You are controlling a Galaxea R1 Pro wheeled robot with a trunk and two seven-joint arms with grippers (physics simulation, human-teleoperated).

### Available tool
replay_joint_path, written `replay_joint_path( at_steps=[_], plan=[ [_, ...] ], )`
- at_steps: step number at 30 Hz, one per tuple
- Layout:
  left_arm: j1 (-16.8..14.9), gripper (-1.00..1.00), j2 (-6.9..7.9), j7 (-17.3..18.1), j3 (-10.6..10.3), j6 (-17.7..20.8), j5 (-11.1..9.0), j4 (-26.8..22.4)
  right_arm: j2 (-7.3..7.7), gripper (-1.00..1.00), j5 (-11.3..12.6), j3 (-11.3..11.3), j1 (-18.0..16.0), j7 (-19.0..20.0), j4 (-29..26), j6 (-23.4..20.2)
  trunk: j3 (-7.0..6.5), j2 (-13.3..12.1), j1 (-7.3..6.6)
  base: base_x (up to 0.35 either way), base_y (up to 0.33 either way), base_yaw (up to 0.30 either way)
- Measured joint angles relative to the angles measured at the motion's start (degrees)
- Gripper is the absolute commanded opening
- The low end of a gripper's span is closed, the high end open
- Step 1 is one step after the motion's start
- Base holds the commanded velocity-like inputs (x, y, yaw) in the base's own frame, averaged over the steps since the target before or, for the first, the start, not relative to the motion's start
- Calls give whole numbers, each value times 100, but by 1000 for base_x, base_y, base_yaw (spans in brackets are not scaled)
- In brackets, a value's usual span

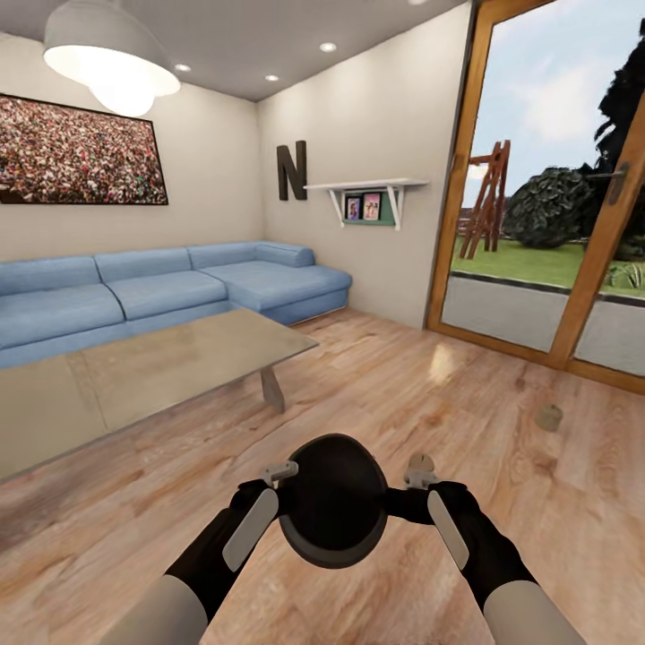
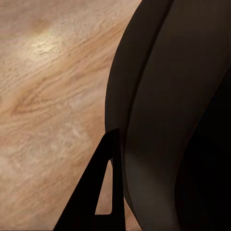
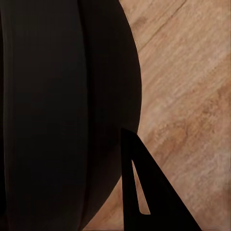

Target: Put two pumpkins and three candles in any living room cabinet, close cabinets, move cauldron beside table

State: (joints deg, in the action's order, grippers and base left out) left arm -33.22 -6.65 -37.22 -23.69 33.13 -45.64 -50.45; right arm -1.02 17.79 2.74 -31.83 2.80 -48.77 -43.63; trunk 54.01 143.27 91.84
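Left claw (image 1: 279, 473) and right claw (image 1: 419, 469) pressed to opposite flanks of round-bellied matte-black cauldron (image 1: 333, 502), carried between both arms above light wood-plank floor (image 1: 466, 394); finger spread undeterminable, one dark fingertip (image 2: 96, 192) seen against pot wall. Neither arm nearer. Ahead and left, near: low rectangular glossy grey worktop (image 1: 134, 376). Set-down beside its angled leg judged pending. Stubby beige-tan candle (image 1: 550, 417) on floor, right, well apart.

Both arms reaching forward and low, forearms angled inward, left gripper (image 1: 283, 473) and right gripper (image 1: 414, 475) pressed against opposite sides of the cauldron (image 1: 333, 502), holding it between them above the floor
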Motion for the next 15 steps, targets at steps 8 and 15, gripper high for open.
replay_joint_path(
  at_steps=[8, 15],
  plan=[
    [-1, -100, 0, 0, 2, 1, 13, -8, 0, -100, 9, 1, 0, 0, 0, 11, -23, 0, 0, -168, -227, 265],
    [1, -100, -2, 0, -4, -14, -39, 29, 0, -100, -27, -5, 0, 3, 1, -31, -44, 0, -1, -104, -167, 265]
  ],
)
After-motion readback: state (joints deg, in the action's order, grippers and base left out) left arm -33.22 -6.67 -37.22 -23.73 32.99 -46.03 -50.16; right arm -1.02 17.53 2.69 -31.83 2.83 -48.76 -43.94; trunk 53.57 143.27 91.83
